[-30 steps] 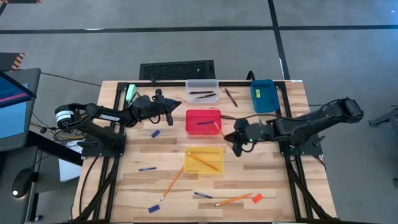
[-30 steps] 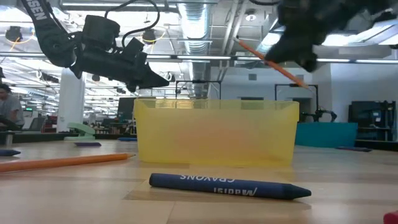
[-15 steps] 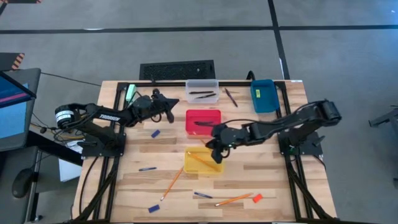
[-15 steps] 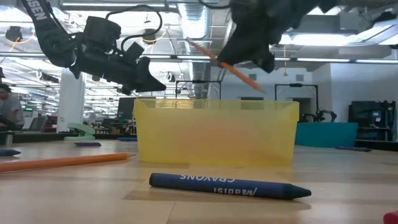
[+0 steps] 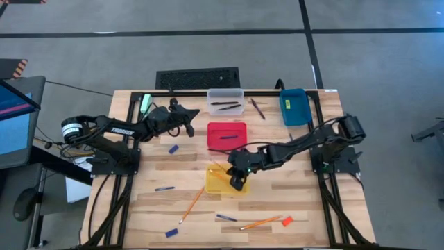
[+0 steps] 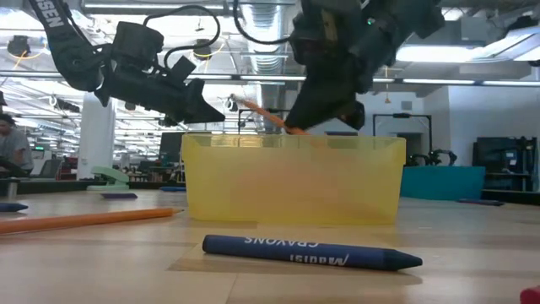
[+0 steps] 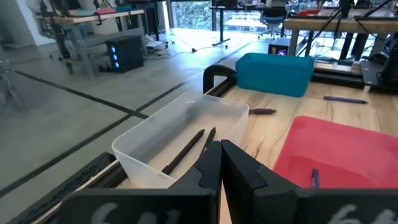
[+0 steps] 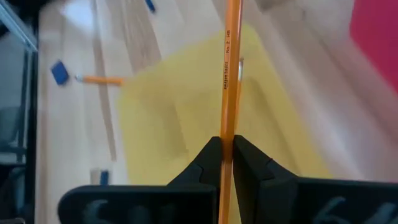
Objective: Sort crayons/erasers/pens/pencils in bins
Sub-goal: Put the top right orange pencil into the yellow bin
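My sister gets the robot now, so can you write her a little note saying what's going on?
Right end effector: shut on a pencil, held over the yellow bin, not let go yet.
Left end effector: shut, holding nothing, waiting near the clear bin.
Done: two pens in the clear bin, one dark stick in the red bin, at least one pencil in the yellow bin.
Left on the table: two pencils, an orange-red eraser, short blue pieces, dark pens.
The blue bin has a small yellow-green piece in it.
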